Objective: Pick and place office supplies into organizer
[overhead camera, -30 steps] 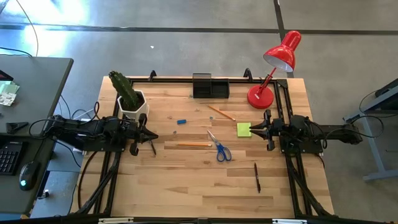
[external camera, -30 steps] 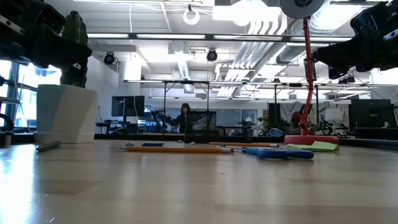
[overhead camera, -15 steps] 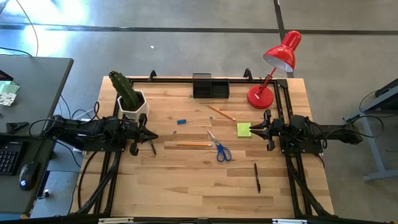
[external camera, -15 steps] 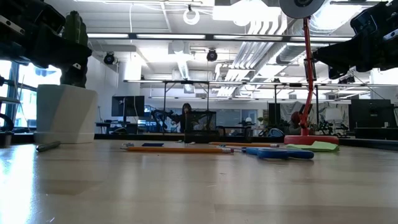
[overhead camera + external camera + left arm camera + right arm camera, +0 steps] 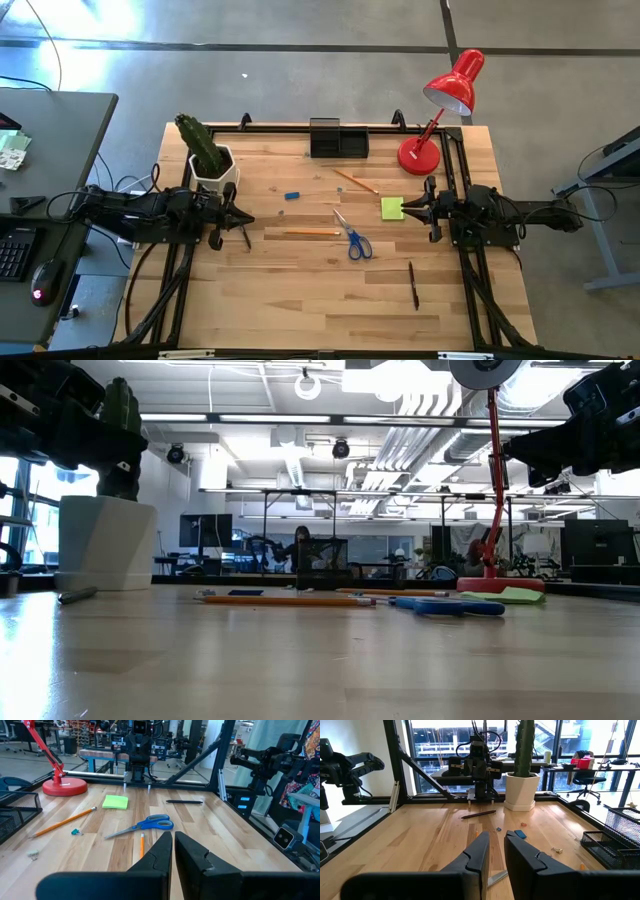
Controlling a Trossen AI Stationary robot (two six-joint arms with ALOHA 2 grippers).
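The black organizer [image 5: 338,138] stands at the table's far edge. Loose on the wood lie blue-handled scissors [image 5: 352,236], two pencils [image 5: 312,233] [image 5: 357,181], a yellow-green sticky pad [image 5: 392,208], a small blue eraser [image 5: 292,195] and two black pens [image 5: 413,284] [image 5: 245,236]. My left gripper [image 5: 245,218] hovers at the table's left side, fingers shut, pointing toward the scissors [image 5: 145,825]. My right gripper [image 5: 405,207] hovers at the right side, just beside the sticky pad, with a narrow gap between its fingers [image 5: 495,837]. Neither touches anything.
A red desk lamp [image 5: 440,110] stands at the far right corner, a white pot with a cactus [image 5: 208,155] at the far left. A black frame [image 5: 300,128] borders the table. Bare wood lies along the near edge [image 5: 320,320]. A person shows far off in the room [image 5: 302,545].
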